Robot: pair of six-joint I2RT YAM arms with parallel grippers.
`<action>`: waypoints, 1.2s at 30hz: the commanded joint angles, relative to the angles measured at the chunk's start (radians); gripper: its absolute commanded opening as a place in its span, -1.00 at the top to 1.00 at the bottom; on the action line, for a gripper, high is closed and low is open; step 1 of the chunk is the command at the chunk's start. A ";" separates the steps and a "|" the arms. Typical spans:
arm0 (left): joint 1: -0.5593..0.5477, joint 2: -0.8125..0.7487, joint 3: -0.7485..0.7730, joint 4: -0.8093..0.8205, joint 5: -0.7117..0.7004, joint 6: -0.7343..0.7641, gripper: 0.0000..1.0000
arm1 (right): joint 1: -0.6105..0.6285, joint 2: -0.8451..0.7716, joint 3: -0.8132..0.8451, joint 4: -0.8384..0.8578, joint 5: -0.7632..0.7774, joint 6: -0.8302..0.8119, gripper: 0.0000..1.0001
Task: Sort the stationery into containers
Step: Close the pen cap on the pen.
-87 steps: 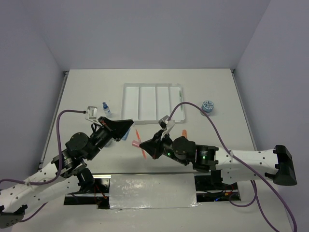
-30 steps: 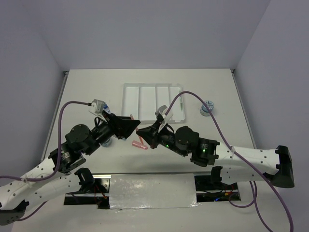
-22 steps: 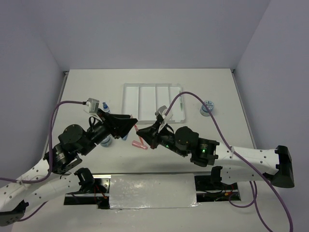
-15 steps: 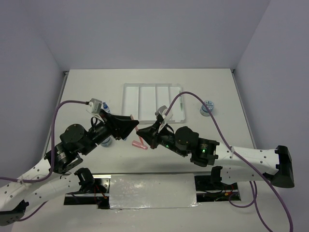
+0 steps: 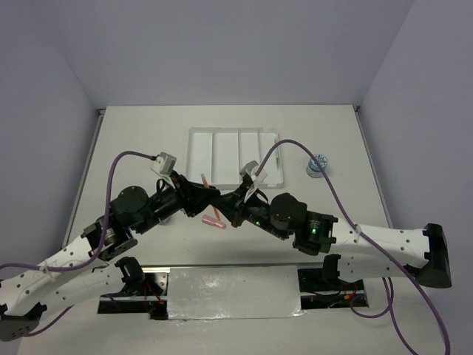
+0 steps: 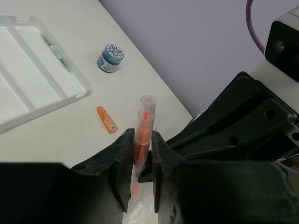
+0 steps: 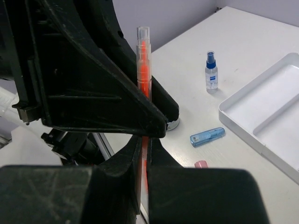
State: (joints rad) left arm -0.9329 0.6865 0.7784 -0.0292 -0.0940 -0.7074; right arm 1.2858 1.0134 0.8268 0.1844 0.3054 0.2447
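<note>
A thin orange pen (image 6: 143, 126) stands upright between both grippers, and it also shows in the right wrist view (image 7: 143, 65). My left gripper (image 6: 140, 158) is closing on its lower part. My right gripper (image 7: 144, 158) is shut on the same pen from the other side. The two grippers meet above the table in front of the white tray (image 5: 198, 157). A green pen (image 5: 276, 154) lies in the tray's rightmost compartment. A pink stick (image 5: 215, 220) lies under the grippers. One patterned disc (image 5: 318, 164) sits right of the tray.
An orange stick (image 6: 106, 119) lies near the tray's corner (image 6: 70, 88). A blue stick (image 7: 207, 136), a blue-capped bottle (image 7: 211, 72) and a pink stick (image 7: 201, 164) lie left of the tray (image 7: 261, 126). A second disc (image 7: 174, 123) is partly hidden under the left gripper.
My left gripper has swung right and is closing on the orange pen that the right gripper holds. The right arm has risen a little.
</note>
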 commanded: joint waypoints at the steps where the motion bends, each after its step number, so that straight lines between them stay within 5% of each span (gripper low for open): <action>1: -0.004 -0.007 0.001 0.068 0.027 0.017 0.37 | -0.003 -0.036 0.049 0.040 0.024 -0.008 1.00; 5: -0.004 -0.002 0.005 0.064 0.030 0.022 0.80 | -0.002 -0.038 0.048 0.040 0.015 -0.005 1.00; 9: -0.003 -0.002 0.025 0.068 0.054 0.043 1.00 | -0.002 -0.038 0.029 0.050 -0.031 -0.010 1.00; 13: -0.004 -0.005 0.044 0.075 0.106 0.081 1.00 | -0.009 -0.038 0.018 0.032 -0.127 -0.025 0.29; 18: -0.004 -0.019 0.050 0.124 0.232 0.144 1.00 | -0.025 -0.035 0.015 -0.005 -0.186 -0.019 0.12; 20: -0.004 -0.021 0.055 0.143 0.281 0.158 1.00 | -0.029 -0.039 0.005 0.004 -0.192 -0.016 0.20; 24: -0.003 -0.013 0.058 0.149 0.326 0.164 1.00 | -0.036 -0.058 -0.008 0.026 -0.212 -0.012 0.84; 26: -0.004 -0.008 0.056 0.150 0.330 0.164 0.95 | -0.034 -0.059 -0.003 0.026 -0.210 -0.007 1.00; 29: -0.003 -0.002 0.058 0.147 0.321 0.166 0.64 | -0.034 -0.059 -0.006 0.039 -0.206 0.007 1.00; 31: -0.004 -0.002 0.064 0.131 0.288 0.167 -0.16 | -0.034 -0.062 -0.012 0.053 -0.186 0.025 1.00; 32: -0.004 -0.004 0.067 0.130 0.287 0.166 -0.17 | -0.036 -0.062 -0.015 0.055 -0.186 0.031 1.00; 33: -0.003 -0.004 0.073 0.105 0.249 0.166 -0.66 | -0.036 -0.062 -0.017 0.052 -0.152 0.044 1.00; 34: -0.004 -0.005 0.079 0.091 0.226 0.166 -0.88 | -0.036 -0.064 -0.017 0.041 -0.134 0.048 1.00; 36: -0.004 -0.010 0.100 0.051 0.153 0.172 -0.99 | -0.036 -0.059 -0.014 0.021 -0.102 0.051 1.00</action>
State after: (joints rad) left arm -0.9310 0.6823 0.8272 0.0479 0.1310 -0.5495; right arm 1.2568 0.9600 0.8089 0.1707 0.1223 0.2752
